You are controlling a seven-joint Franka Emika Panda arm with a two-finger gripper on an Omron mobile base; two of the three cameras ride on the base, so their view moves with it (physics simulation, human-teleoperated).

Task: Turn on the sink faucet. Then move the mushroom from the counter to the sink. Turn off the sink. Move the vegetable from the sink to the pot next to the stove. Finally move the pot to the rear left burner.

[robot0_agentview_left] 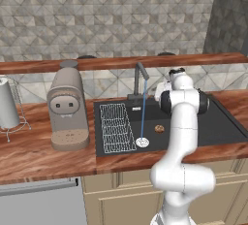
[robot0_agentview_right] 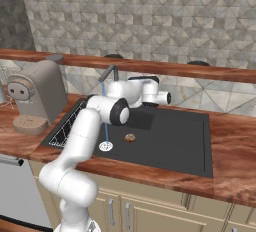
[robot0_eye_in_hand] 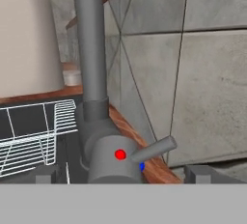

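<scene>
Water runs in a thin blue stream [robot0_agentview_left: 143, 117] from the grey faucet [robot0_agentview_left: 140, 79] into the black sink [robot0_agentview_left: 218, 127]. The brown mushroom [robot0_agentview_left: 159, 129] lies on the sink floor, right of the drain; the right base view also shows the mushroom [robot0_agentview_right: 130, 137]. In the hand view my gripper [robot0_eye_in_hand: 124, 174] is open, with its dark fingertips [robot0_eye_in_hand: 47, 173] wide apart on either side of the faucet base. The faucet lever [robot0_eye_in_hand: 155, 149] sticks out to the right, just above them. Nothing is between the fingers. The pot and the stove are out of view.
A white wire rack [robot0_agentview_left: 116, 127] fills the sink's left part. On the wooden counter to the left stand a beige coffee machine [robot0_agentview_left: 68, 107] and a paper towel roll [robot0_agentview_left: 7, 104]. A raised wooden ledge [robot0_agentview_left: 111, 63] runs behind the faucet.
</scene>
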